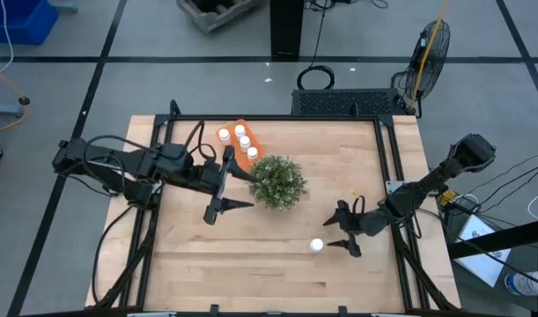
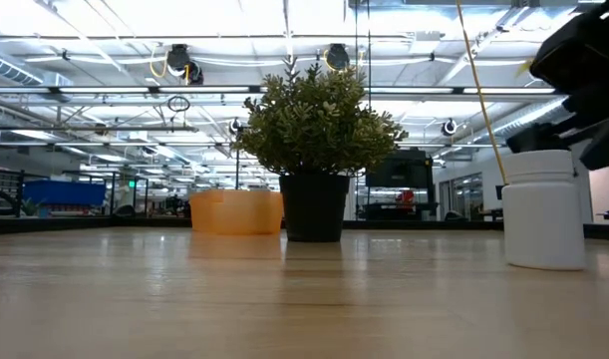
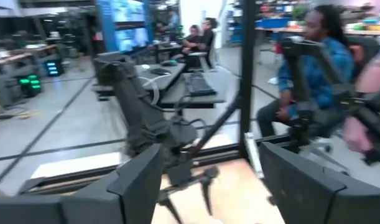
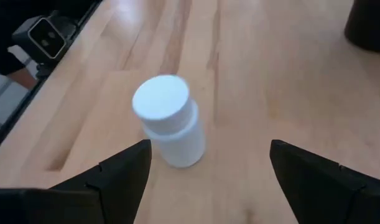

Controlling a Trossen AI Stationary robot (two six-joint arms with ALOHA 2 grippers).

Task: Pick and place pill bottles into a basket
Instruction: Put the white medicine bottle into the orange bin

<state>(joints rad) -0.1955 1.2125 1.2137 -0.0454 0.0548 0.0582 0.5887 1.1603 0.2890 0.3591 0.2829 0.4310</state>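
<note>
Standing upright on the table [image 1: 251,255], one pill bottle [image 1: 316,246] is seen just ahead of the right gripper [image 1: 342,231], whose fingers are spread wide and empty. Four pill bottles [image 1: 239,141] lie in the basket [image 1: 254,141]. The left gripper [image 1: 229,187], spread wide and empty, is seen beside the plant [image 1: 277,181].

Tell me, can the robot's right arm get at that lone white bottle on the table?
Probably yes. The right hand is open just beside the pill bottle, which stands upright on bare wood, and in the wrist view nothing lies between its fingers and the bottle. The plant sits well away.
</note>
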